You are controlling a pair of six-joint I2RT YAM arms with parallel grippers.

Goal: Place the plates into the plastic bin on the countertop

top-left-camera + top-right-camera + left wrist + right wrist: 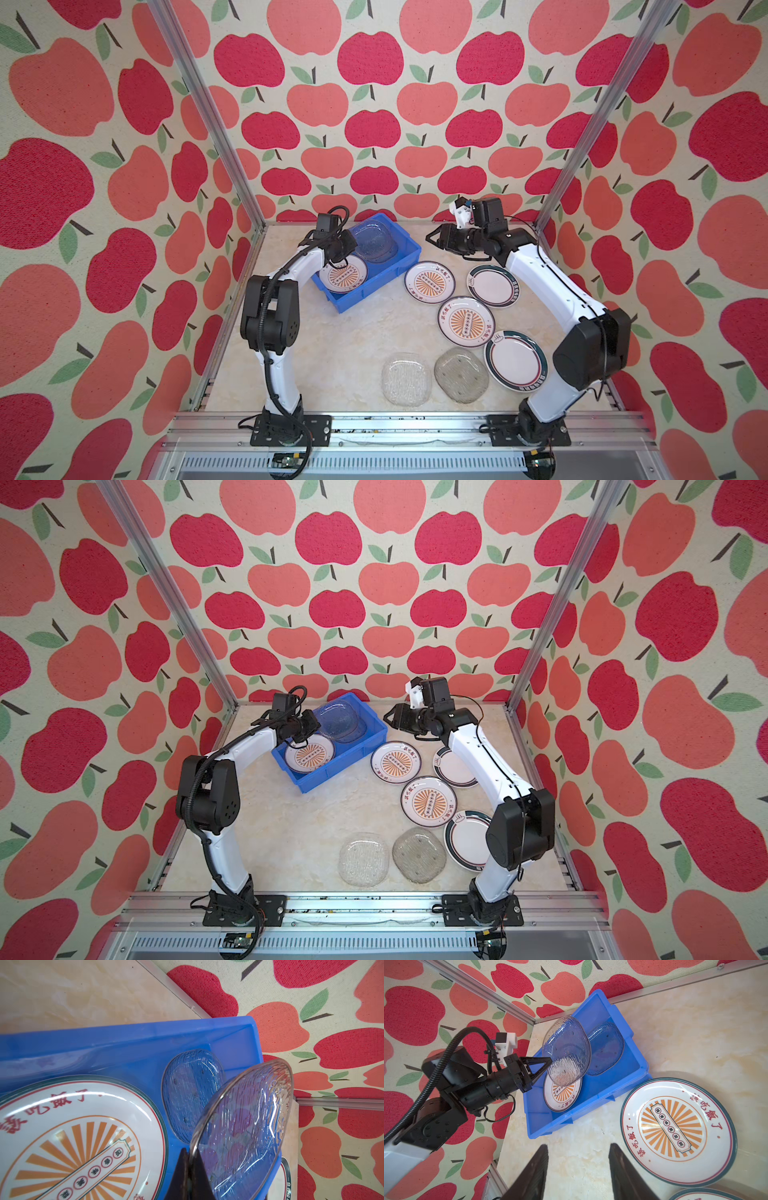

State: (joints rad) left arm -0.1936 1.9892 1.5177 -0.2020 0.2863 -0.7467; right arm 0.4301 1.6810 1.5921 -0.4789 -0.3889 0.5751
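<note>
place: lab robot cell — staged booth | cues: apple-print walls (374,124), aluminium frame (206,112), marble countertop (332,353), bolted arms (282,374)

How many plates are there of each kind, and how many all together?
Orange sunburst plates: 3
Green-rimmed plates: 2
Clear glass plates: 4, one of them held in the left hand
Total: 9 plates
</note>
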